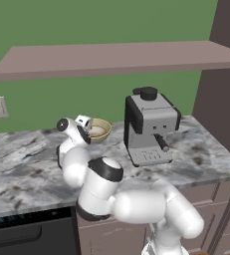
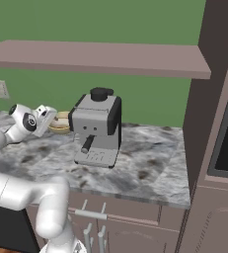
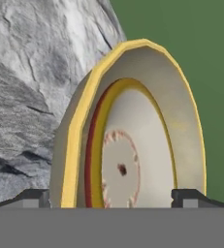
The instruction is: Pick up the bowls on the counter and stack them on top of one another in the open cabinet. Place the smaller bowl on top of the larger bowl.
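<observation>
You have two bowls: the smaller bowl [image 3: 120, 169], orange-rimmed, sits nested inside the larger bowl [image 3: 79, 145], which stands on the worktop [image 1: 27, 159] at centre left of the left base view, just left of one coffee machine [image 1: 151, 127]. The claw [image 3: 111, 196] is released, its fingertips [image 3: 33, 197] spread either side of the bowls. One shelf [image 1: 121, 57] spans the upper frame. The hand view shows you the nested bowl; in the right base view the bowls [image 2: 61, 123] peek out beside the hand.
</observation>
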Tool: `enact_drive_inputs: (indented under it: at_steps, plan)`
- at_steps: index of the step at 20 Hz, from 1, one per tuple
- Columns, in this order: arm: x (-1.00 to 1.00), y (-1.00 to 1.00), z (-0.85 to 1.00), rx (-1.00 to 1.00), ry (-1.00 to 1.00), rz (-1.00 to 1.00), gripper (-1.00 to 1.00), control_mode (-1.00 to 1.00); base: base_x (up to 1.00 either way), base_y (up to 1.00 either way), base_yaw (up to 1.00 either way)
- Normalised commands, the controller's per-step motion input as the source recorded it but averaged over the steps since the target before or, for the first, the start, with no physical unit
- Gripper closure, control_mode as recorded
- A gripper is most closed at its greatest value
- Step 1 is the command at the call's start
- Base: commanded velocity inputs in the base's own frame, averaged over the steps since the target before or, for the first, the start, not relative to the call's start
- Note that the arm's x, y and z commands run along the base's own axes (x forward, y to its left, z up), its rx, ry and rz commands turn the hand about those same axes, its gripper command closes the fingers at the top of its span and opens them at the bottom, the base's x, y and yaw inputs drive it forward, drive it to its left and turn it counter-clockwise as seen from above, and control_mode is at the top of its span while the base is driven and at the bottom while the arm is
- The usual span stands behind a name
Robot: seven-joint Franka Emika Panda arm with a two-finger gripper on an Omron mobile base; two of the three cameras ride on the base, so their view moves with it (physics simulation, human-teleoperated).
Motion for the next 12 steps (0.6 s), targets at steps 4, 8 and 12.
enact_drive_inputs:
  at_steps: [4, 8, 12]
  plan:
    - [0.2, 0.02, -0.18, 0.0, 0.02, 0.0, -1.0, -1.0, 0.0, 0.0, 0.0]
    - [0.2, 0.05, -0.17, 0.0, 0.02, 0.0, -1.0, -1.0, 0.0, 0.0, 0.0]
    - [0.08, 0.04, -0.13, 0.0, 0.02, 0.0, -1.0, -1.0, 0.0, 0.0, 0.0]
